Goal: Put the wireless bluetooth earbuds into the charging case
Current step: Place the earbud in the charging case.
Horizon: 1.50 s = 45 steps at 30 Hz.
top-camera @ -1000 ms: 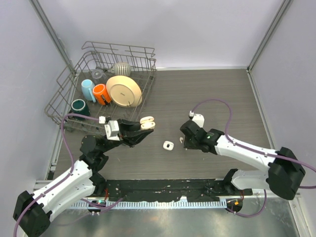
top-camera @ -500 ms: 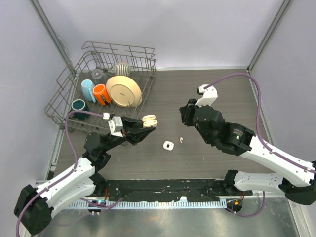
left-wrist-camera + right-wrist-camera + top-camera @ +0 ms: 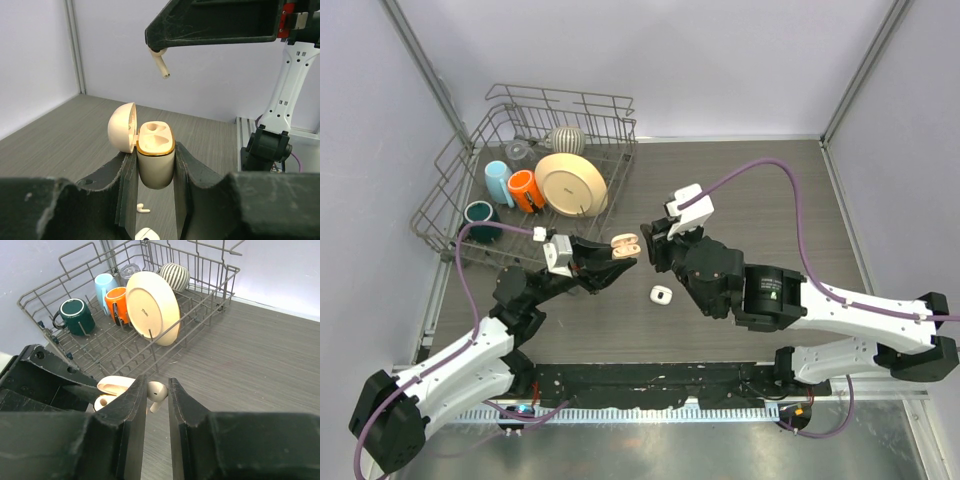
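Swinging leftward since a second ago, the right arm (image 3: 800, 300) has risen from its low stoop over the dark wood-grain tabletop (image 3: 770, 200) and now reaches right up to the case. The left arm (image 3: 470, 360) has hardly moved the case.

Far to the left of and behind the case stands a grey wire dish rack (image 3: 450, 200). It holds a dark green mug (image 3: 480, 215), a light blue cup (image 3: 498, 182), an orange mug (image 3: 525, 190) and a cream round plate (image 3: 570, 185).

The left jaws are clenched on the glossy cream charging case with a gold rim (image 3: 155, 150) (image 3: 623, 243), gripping its body from both sides and holding it upright, clear of the tabletop. Its lid is hinged open, and two moulded sockets show.

Below the case, on the tabletop, lie a small white rounded item (image 3: 661, 294) and — seen only from the left wrist — one loose white earbud (image 3: 143, 209).

Just right of the case, the right jaws are pinched on another tiny white short-stemmed earbud (image 3: 156, 391) (image 3: 161, 64). It hangs above the case's open mouth with its stem angled downward — near the case, not touching it.
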### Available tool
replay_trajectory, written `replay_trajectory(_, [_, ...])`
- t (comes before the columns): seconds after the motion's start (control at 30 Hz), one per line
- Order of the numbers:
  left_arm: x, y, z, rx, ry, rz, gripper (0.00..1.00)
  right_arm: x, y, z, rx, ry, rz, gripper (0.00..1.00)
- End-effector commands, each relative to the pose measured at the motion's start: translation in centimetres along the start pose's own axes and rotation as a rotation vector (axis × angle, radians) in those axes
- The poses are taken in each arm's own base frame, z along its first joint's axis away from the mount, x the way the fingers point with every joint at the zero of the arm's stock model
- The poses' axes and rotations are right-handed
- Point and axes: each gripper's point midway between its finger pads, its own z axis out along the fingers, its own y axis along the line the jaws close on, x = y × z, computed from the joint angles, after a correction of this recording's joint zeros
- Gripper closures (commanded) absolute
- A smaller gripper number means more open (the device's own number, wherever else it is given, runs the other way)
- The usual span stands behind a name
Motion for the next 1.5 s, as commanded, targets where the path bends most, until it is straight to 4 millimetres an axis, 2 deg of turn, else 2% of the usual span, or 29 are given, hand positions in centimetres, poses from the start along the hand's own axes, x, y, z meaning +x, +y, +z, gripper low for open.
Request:
replay_trajectory(0.0, [-2.6, -0.4, 0.8, 0.031, -0.057, 0.061, 1.0, -3.3, 0.4, -0.3, 0.003, -0.093, 0.042, 0.99])
replay_trajectory(0.5, [-3.0, -0.6, 1.0, 0.039, -0.073, 0.048, 1.0, -1.3, 3.3, 0.3, -0.113, -0.043, 0.034, 0.99])
replay_trajectory(1.0, [-3.3, -0.7, 1.0, 0.043, -0.083, 0.051, 1.0, 1.7, 3.5, 0.6, -0.12, 0.018, -0.012, 0.99])
replay_trajectory(1.47, [-3.7, -0.6, 1.1, 0.035, -0.098, 0.059, 1.0, 2.6, 2.8, 0.6, -0.093, 0.026, -0.062, 0.99])
